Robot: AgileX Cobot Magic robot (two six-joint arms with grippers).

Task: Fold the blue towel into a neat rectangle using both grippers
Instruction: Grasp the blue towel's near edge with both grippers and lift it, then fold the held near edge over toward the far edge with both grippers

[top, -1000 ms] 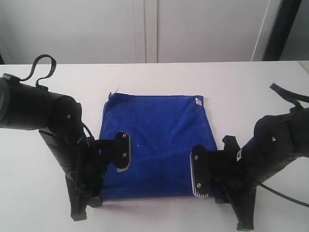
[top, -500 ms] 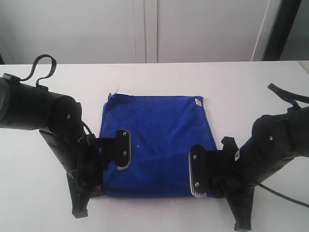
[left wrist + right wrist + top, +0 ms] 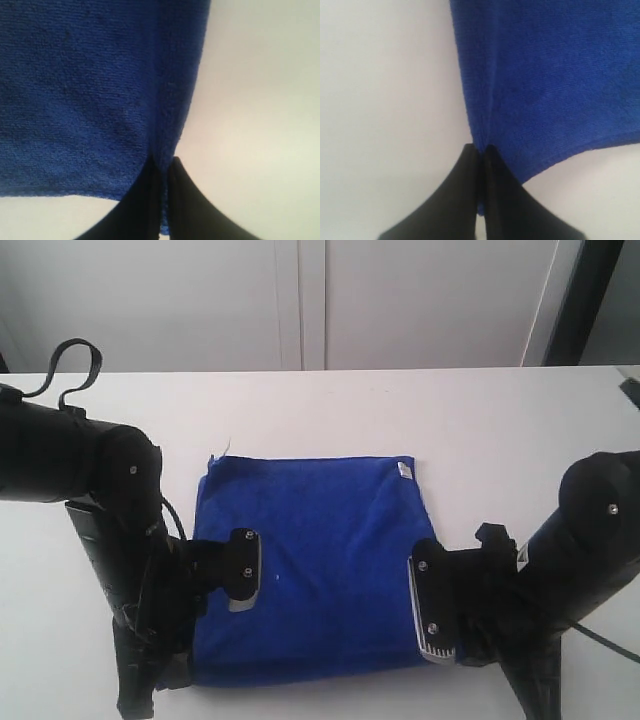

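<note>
Royal-blue microfibre towel (image 3: 320,560) spread on white worktop (image 3: 480,410) | black left hand (image 3: 162,167), black right hand (image 3: 481,150) each clenched on a near corner | step: first fold gripped | next: lift evenly, carry to far edge

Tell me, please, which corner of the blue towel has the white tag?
The far corner on the right arm's side: the tag sits there. The left hand and right hand pinch the towel by its near corners.
</note>
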